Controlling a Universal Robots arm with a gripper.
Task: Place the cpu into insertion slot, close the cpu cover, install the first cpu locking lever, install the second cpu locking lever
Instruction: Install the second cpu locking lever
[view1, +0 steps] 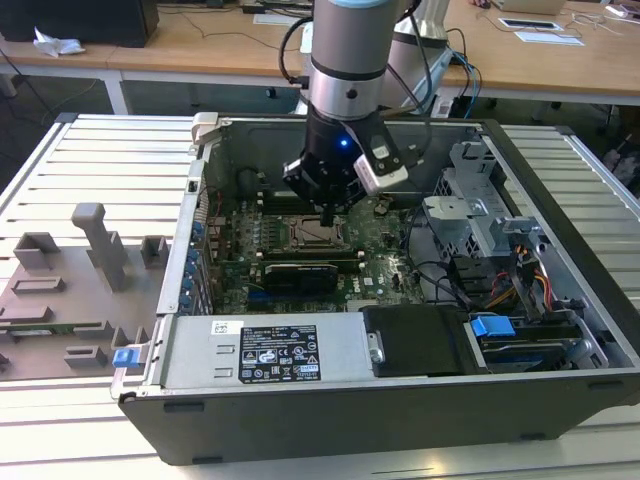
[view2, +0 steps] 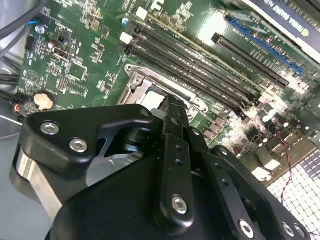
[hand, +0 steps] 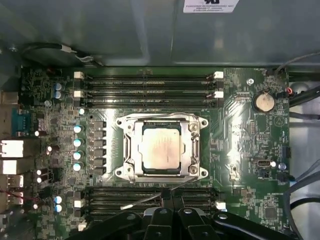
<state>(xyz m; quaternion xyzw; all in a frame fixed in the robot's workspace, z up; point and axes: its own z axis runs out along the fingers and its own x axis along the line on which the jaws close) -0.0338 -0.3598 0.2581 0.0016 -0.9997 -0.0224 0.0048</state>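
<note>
On the slatted table (view1: 90, 150), the cpu (hand: 161, 147) sat under its closed cpu cover (hand: 131, 150); the gripper (hand: 170, 200), seemingly closed and empty, hovered at a lever (hand: 150, 199), which needed latching.

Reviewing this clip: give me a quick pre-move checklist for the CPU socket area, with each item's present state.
1. The cpu sits in the insertion slot, square to it: ok in the first wrist view.
2. The cpu cover lies down around the chip, which shows through its window: ok, looks flat.
3. Locking levers latched: not ok for one thin lever, which sticks out away from the socket toward the gripper; the other cannot tell.
4. The gripper is beside the socket, by that lever's end: ok; contact cannot tell.
5. Memory slots next to the socket free of stray parts: ok.
</note>
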